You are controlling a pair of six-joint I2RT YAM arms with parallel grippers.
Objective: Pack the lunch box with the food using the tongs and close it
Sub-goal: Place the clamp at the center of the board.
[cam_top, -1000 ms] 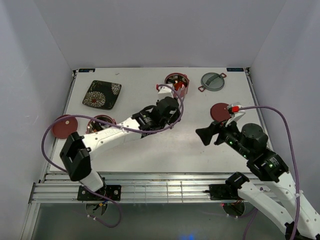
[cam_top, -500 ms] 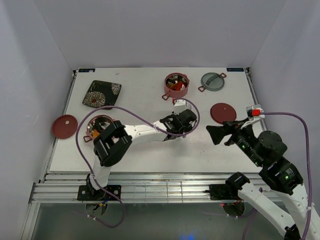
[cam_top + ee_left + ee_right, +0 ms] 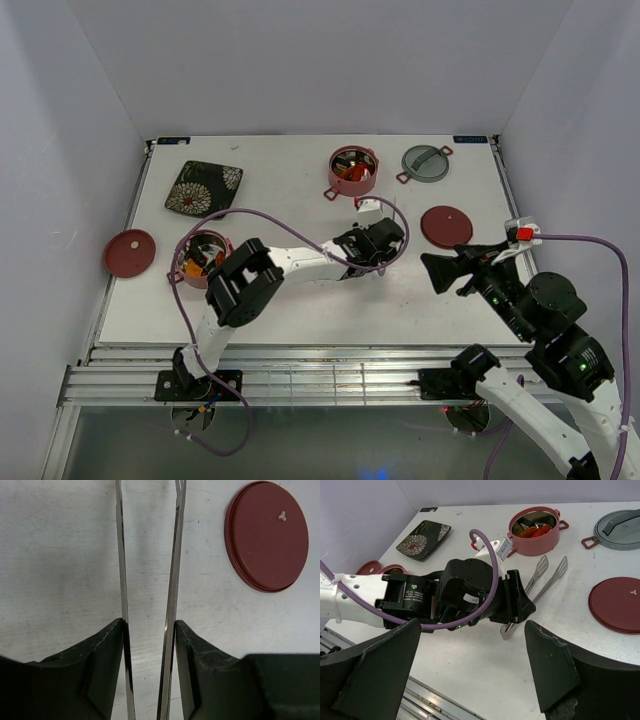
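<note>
Our left fingers (image 3: 100, 655) pinch the tongs (image 3: 172, 555) near the joined end, leaving the tips free ahead. Our right fingers (image 3: 550, 665) hang spread and empty, likely for the lid (image 3: 615, 602) ahead.

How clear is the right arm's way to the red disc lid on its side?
Probably clear. The right gripper hovers high up, well short of the red disc lid, jaws wide and empty. The lid lies flat with bare table around it. The tongs, held in the left gripper, sit off to its left.
</note>
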